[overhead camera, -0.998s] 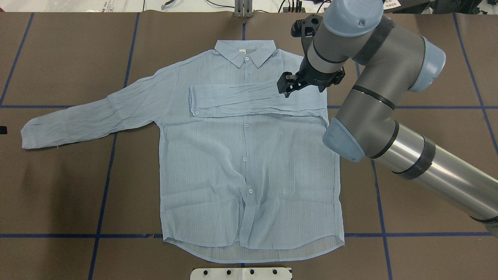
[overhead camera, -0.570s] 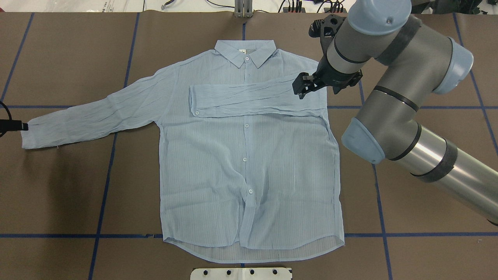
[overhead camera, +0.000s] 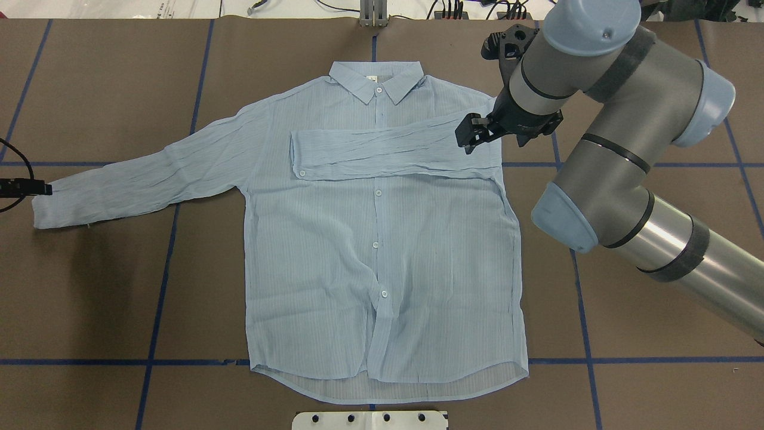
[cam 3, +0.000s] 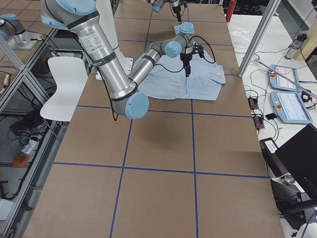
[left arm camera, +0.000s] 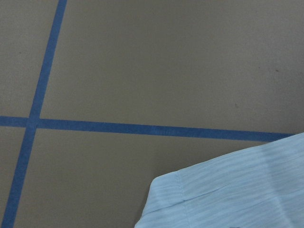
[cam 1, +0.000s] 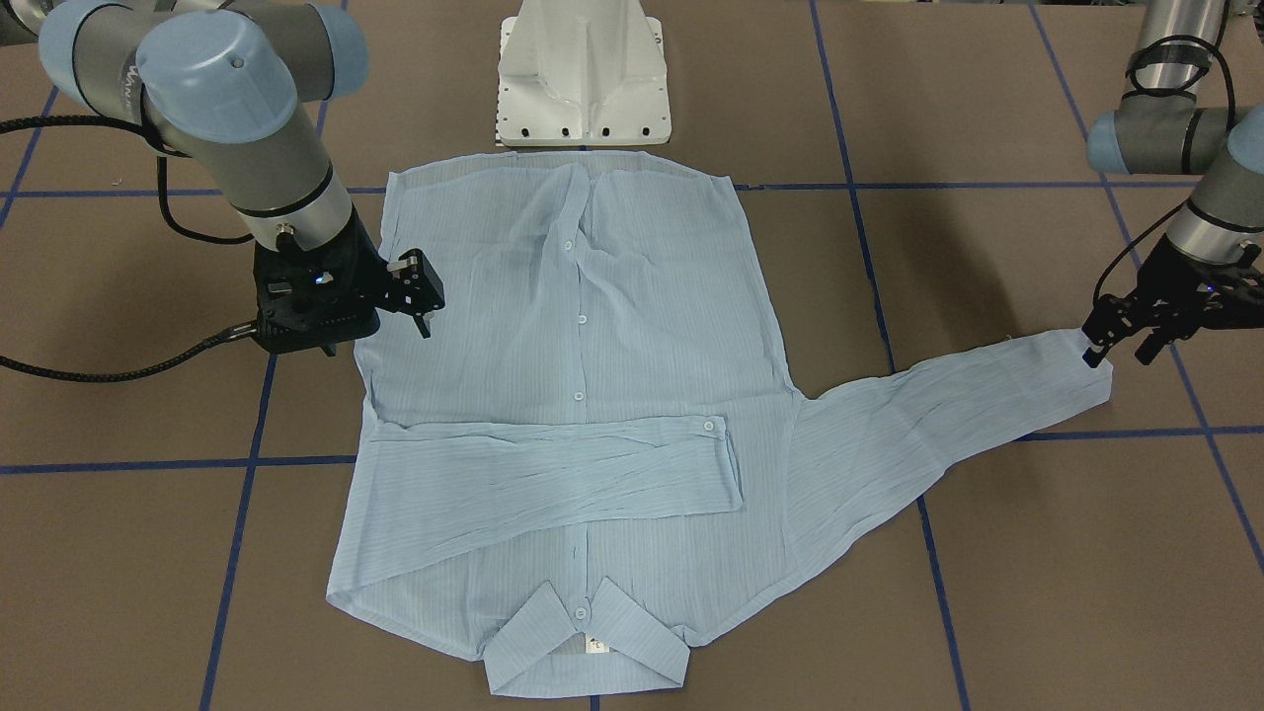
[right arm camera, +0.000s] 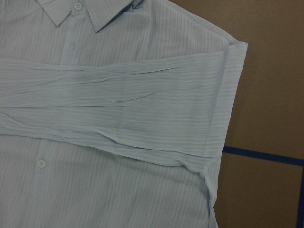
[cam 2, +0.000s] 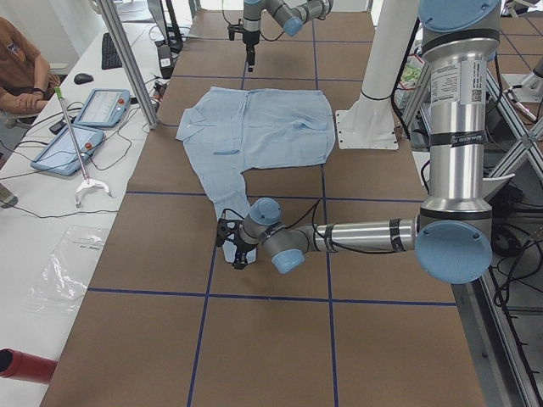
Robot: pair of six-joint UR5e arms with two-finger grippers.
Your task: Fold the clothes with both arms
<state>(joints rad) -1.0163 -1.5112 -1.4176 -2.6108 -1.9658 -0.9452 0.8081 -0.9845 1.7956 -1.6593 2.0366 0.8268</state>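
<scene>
Left claw (cam 1: 1116, 351) arrived, beside shirt (cam 1: 592, 326) (cuff end)

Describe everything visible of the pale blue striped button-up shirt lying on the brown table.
The pale blue, thin, finely striped shirt lies flat, front up, on the brown table, small pale buttons down its front, collar away from the robot. One long sleeve is folded across the chest, cuff button showing; the other sleeve stretches out sideways, wrinkled. The left gripper sits at that cuff; the right gripper hovers by the folded shoulder.
</scene>
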